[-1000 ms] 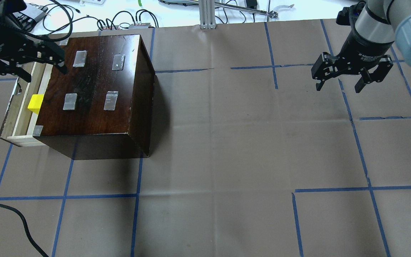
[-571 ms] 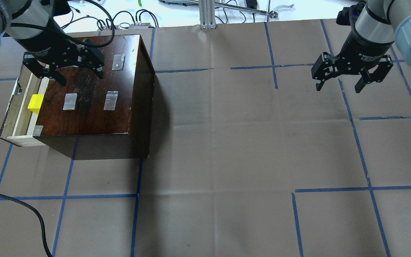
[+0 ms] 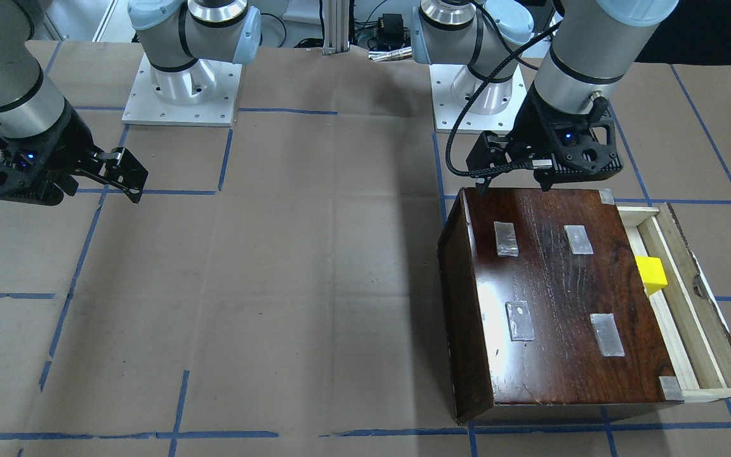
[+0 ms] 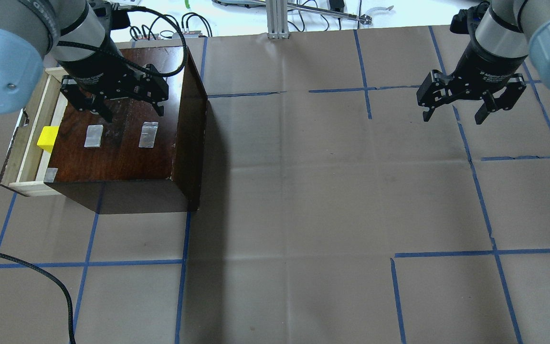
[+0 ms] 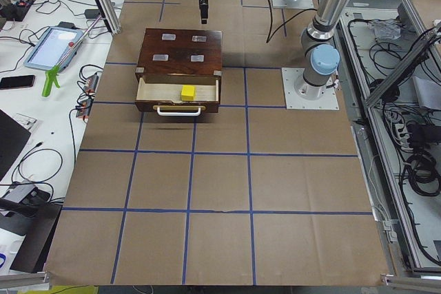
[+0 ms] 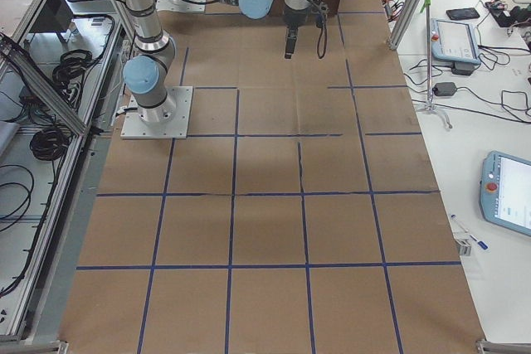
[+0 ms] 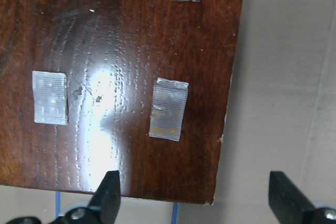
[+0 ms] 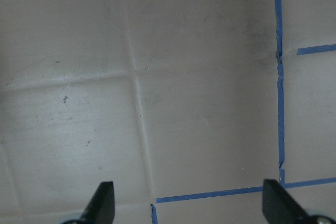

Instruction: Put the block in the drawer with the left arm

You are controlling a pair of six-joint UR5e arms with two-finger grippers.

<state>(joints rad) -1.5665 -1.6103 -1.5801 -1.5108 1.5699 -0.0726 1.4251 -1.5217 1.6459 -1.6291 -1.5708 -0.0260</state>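
The yellow block [image 4: 47, 138] lies in the open drawer [image 4: 23, 152], against the glossy dark-brown box [image 4: 122, 148]. It also shows in the front view [image 3: 651, 274] and the left view [image 5: 187, 92]. My left gripper [image 4: 132, 112] is open and empty, and hovers over the far part of the box's taped top. The left wrist view shows the box top [image 7: 115, 77] and its edge between the spread fingers [image 7: 108, 199]. My right gripper [image 4: 452, 117] is open and empty above the bare paper far to the right.
The drawer [image 3: 689, 317] sticks out of the box on my left side. Cables [image 4: 160, 24] and an aluminium post [image 4: 277, 19] lie beyond the table's far edge. A black cable [image 4: 41, 282] crosses the near left corner. Blue tape lines [image 4: 475, 191] grid the brown paper.
My left gripper has moved right, from over the drawer's far end to over the box's top, still open. The block stays in the drawer. The right arm has not moved.
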